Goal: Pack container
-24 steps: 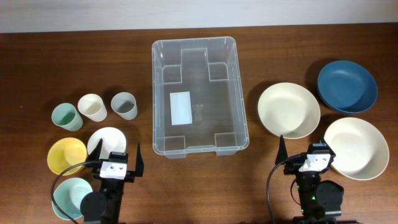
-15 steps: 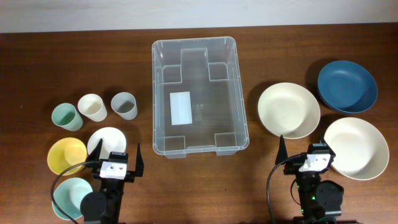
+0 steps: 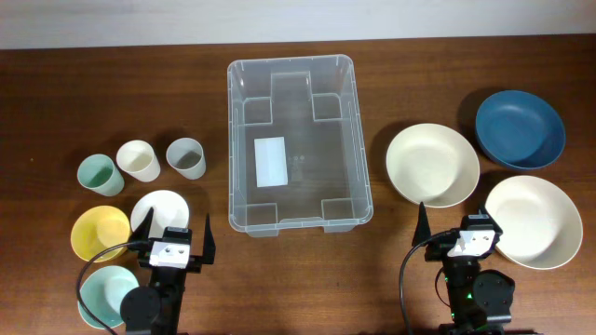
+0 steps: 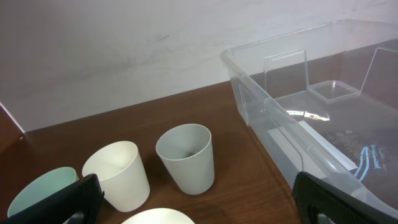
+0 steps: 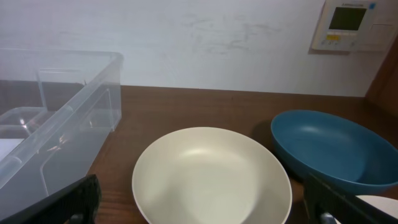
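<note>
The clear plastic container [image 3: 296, 140] stands empty mid-table, a white label on its base; its wall shows in the left wrist view [image 4: 292, 124] and the right wrist view [image 5: 56, 118]. My left gripper [image 3: 175, 233] is open and empty at the front left, above a small white bowl [image 3: 158, 210], with a grey cup [image 4: 185, 157] and a cream cup [image 4: 118, 174] ahead. My right gripper [image 3: 463, 223] is open and empty at the front right, facing a cream bowl [image 5: 211, 177].
At the left stand a mint cup [image 3: 100, 174], cream cup [image 3: 138, 160] and grey cup [image 3: 185, 157], plus a yellow bowl [image 3: 99, 233] and a mint bowl [image 3: 107, 296]. At the right lie cream bowls [image 3: 432, 165] [image 3: 535, 221] and a blue bowl [image 3: 520, 128].
</note>
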